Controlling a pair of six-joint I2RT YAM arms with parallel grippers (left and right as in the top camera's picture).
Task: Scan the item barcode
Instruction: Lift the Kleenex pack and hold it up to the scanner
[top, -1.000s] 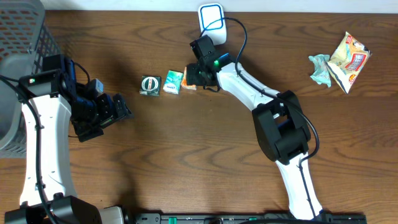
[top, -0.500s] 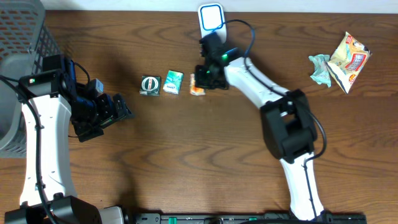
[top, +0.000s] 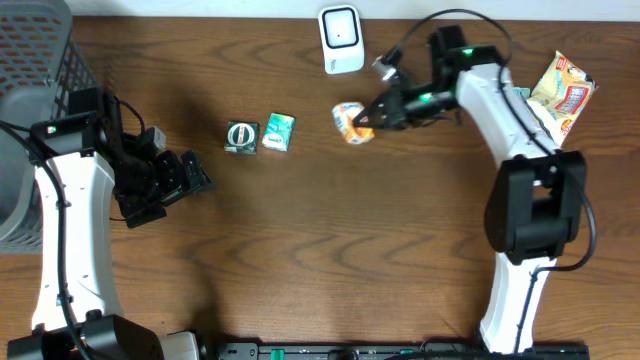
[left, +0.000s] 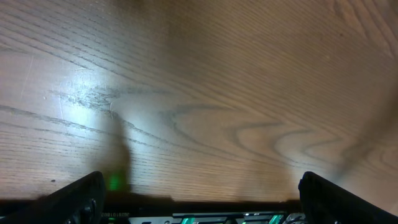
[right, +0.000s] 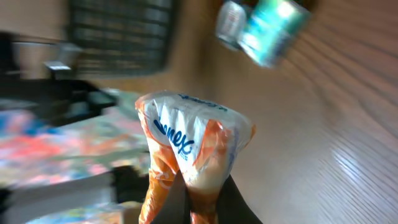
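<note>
Tissue pack (right: 194, 144) judged light, soft, slippery-wrapped. Right pincer (top: 369, 120) pinches its crimped end, pack projecting beyond the tips. Left pincer (left: 199, 190) wide, empty.

The left arm (top: 60, 205) and the right arm (top: 497, 97) have white shells, black joints and small green lights (top: 50, 128). The left gripper (top: 203, 177) is black; a thin black cable (top: 441, 14) runs along the right arm.

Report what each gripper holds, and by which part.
Right gripper pinches the tissue pack by one crumpled end. Left gripper holds nothing; its fingers are open.
</note>
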